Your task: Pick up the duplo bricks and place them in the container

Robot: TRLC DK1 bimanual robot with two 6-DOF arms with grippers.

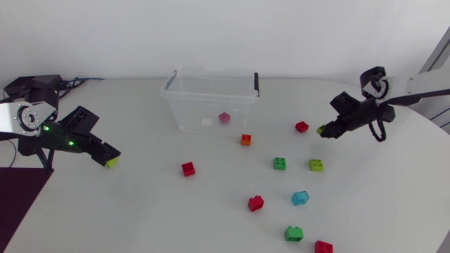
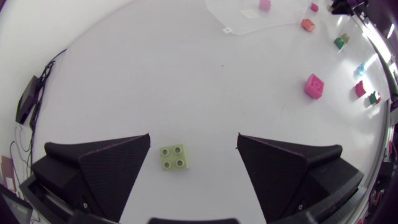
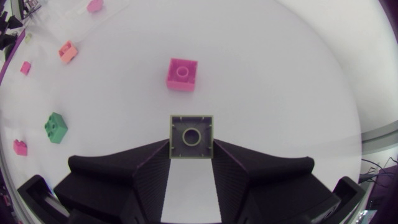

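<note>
The left gripper [image 2: 193,140] stands spread wide, a lime brick [image 2: 173,157] lying on the table [image 2: 155,81] between its fingers, touching neither. The right gripper [image 3: 191,144] clamps a second lime brick [image 3: 191,130], well apart from the container [image 1: 184,112].

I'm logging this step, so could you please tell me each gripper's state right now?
Left gripper: open, with a loose lime brick between its jaws.
Right gripper: closed on a second lime brick.

Bright, even, diffuse light, faint soft shadows beneath objects, white table [image 1: 211,221] washed pale
</note>
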